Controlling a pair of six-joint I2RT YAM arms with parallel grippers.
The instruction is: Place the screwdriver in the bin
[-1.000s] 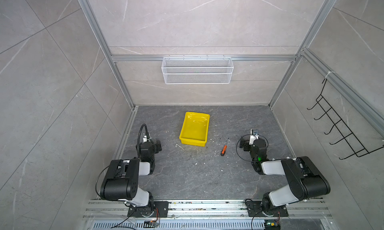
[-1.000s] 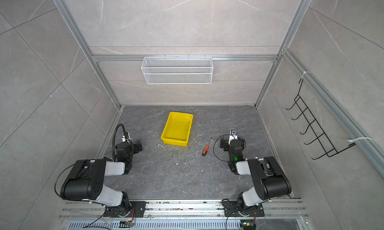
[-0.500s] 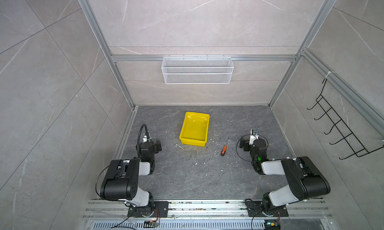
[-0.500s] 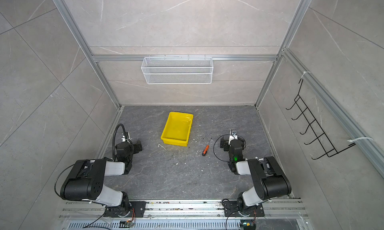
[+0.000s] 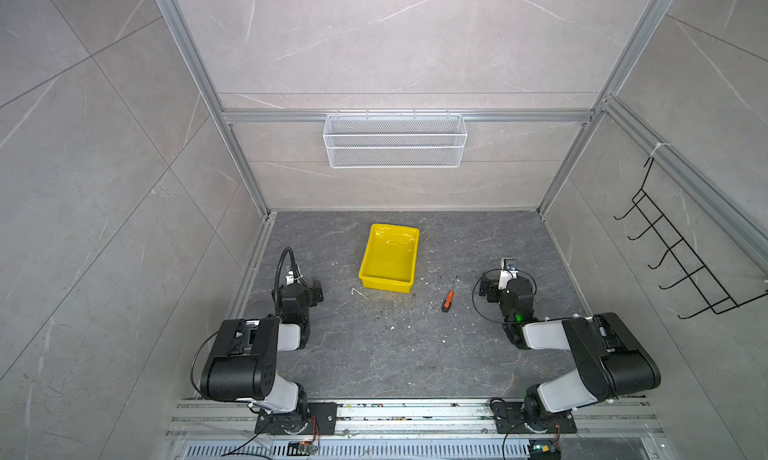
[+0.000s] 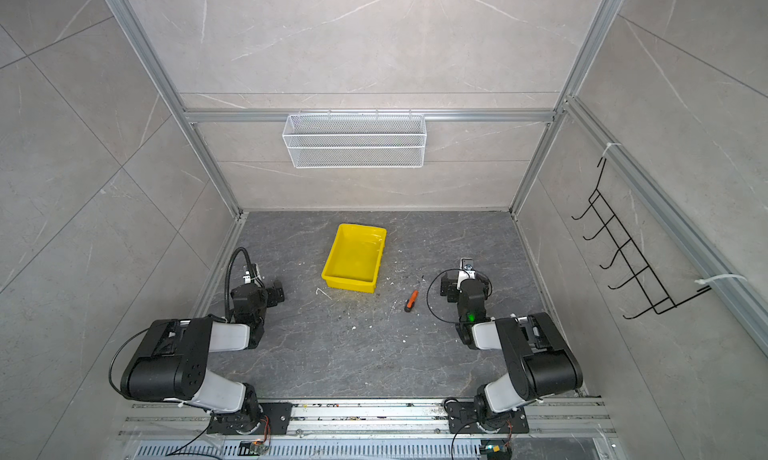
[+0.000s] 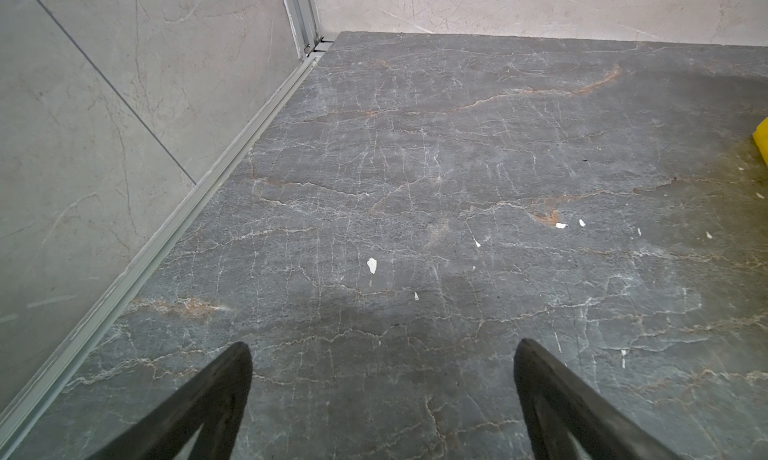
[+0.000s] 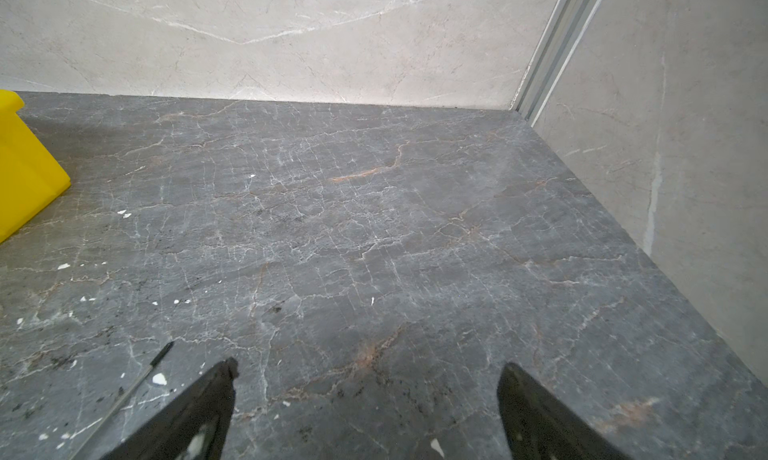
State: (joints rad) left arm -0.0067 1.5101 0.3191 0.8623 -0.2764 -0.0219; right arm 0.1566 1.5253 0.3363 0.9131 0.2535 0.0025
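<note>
No change; we judge pickup not begun.
Left fingers (image 7: 208,395) and right fingers (image 8: 199,412) gape wide, empty; screwdriver (image 5: 447,301) lies on bench (image 5: 374,354) beside right fingers, between them and bin (image 5: 386,286).

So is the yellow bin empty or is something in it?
Empty: the bin shows only bare yellow inside; the screwdriver lies outside it.
</note>
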